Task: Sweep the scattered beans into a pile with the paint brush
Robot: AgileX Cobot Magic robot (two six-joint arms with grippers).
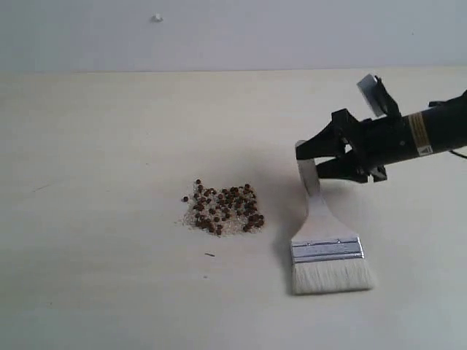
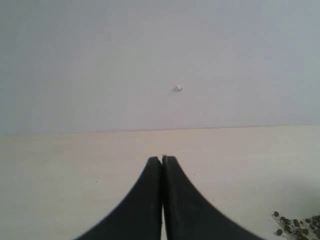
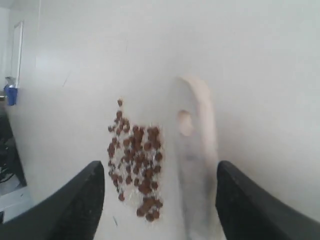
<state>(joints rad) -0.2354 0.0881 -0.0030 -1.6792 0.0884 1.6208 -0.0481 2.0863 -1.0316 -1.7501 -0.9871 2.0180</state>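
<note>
The brush (image 1: 319,219) lies nearest on the counter (image 1: 109,292), its off-white bristles (image 1: 332,278) toward the viewer. The silver ferrule (image 1: 327,249) sits behind them, and the pale handle (image 1: 310,186) runs away toward the far side. Left of the handle and a little apart from it, the beans (image 1: 222,208) are gathered in a compact pile (image 1: 219,216), mixed with white grains (image 1: 191,219). A few beans stray at its far-left edge. Beyond, the right fingers (image 1: 328,142) are spread wide, released, on either side of the handle's holed end. The right wrist view shows a gap only on the left side. The left fingers (image 2: 150,200) are clenched together on nothing, over bare counter, with the edge of the pile off to one side. Farthest back, a small white speck (image 1: 157,17) sits on the pale wall (image 1: 292,29).
</note>
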